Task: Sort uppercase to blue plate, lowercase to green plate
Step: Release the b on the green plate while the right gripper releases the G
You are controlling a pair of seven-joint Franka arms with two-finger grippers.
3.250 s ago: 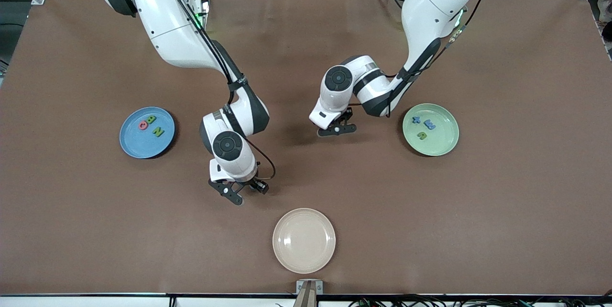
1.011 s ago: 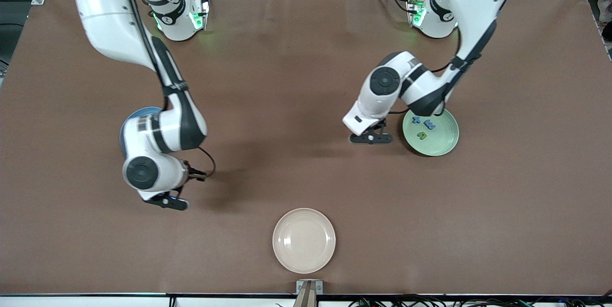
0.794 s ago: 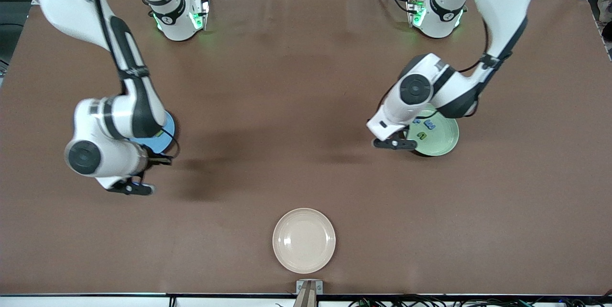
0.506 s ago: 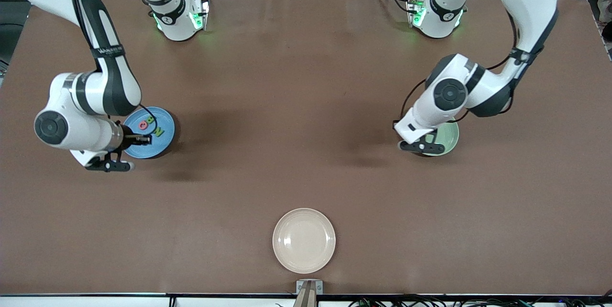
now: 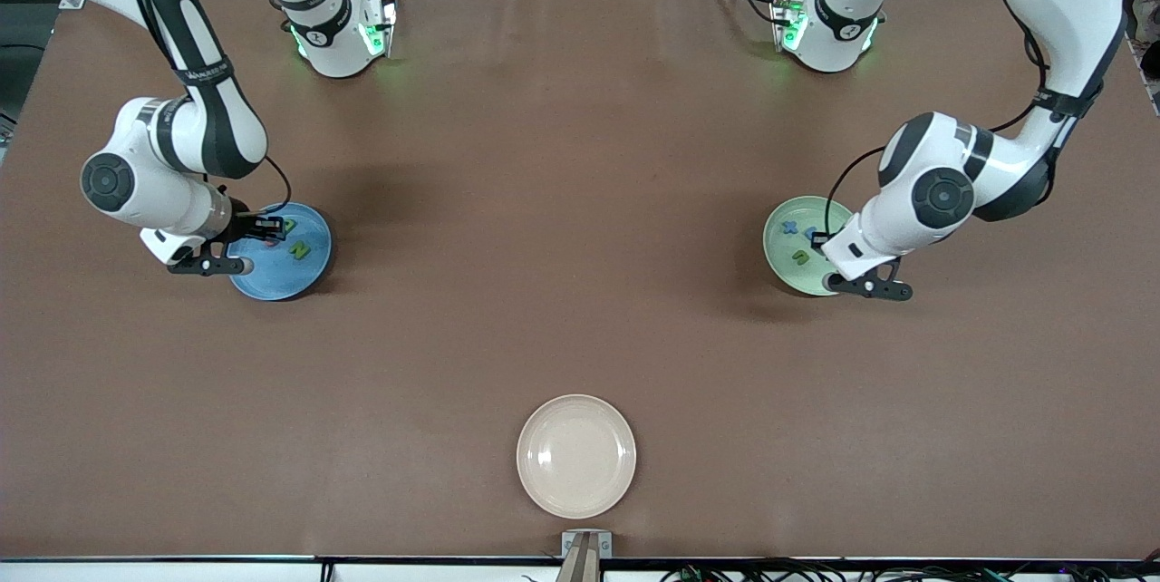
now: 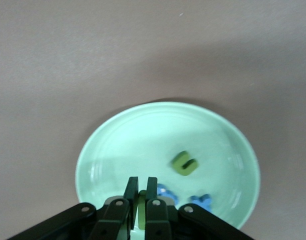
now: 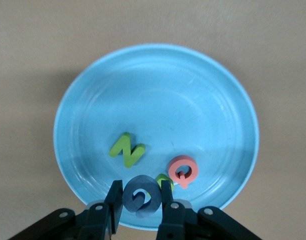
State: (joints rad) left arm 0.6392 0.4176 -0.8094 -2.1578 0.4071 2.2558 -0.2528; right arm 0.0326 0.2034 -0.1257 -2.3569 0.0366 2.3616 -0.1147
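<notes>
My right gripper (image 5: 210,266) (image 7: 141,192) is shut on the blue G (image 7: 143,197) and holds it over the edge of the blue plate (image 5: 290,278) (image 7: 158,90). In that plate lie the green N (image 7: 127,150), the pink Q-like letter (image 7: 183,170) and the green B (image 7: 161,181), partly hidden by the G. My left gripper (image 5: 870,289) (image 6: 141,187) is shut on a thin green letter (image 6: 142,212) over the edge of the green plate (image 5: 788,269) (image 6: 143,135). That plate holds the green n-like letter (image 6: 184,163), the blue x (image 5: 790,227) and a blue m-like letter (image 6: 168,192).
A cream plate (image 5: 576,455) stands near the table's front edge at the middle. The arms' bases (image 5: 337,29) stand at the table's back edge. Brown tabletop lies between the three plates.
Both arms have swung outward from the table's middle, the right to the blue plate and the left to the green plate. The letters in the plates have not moved.
</notes>
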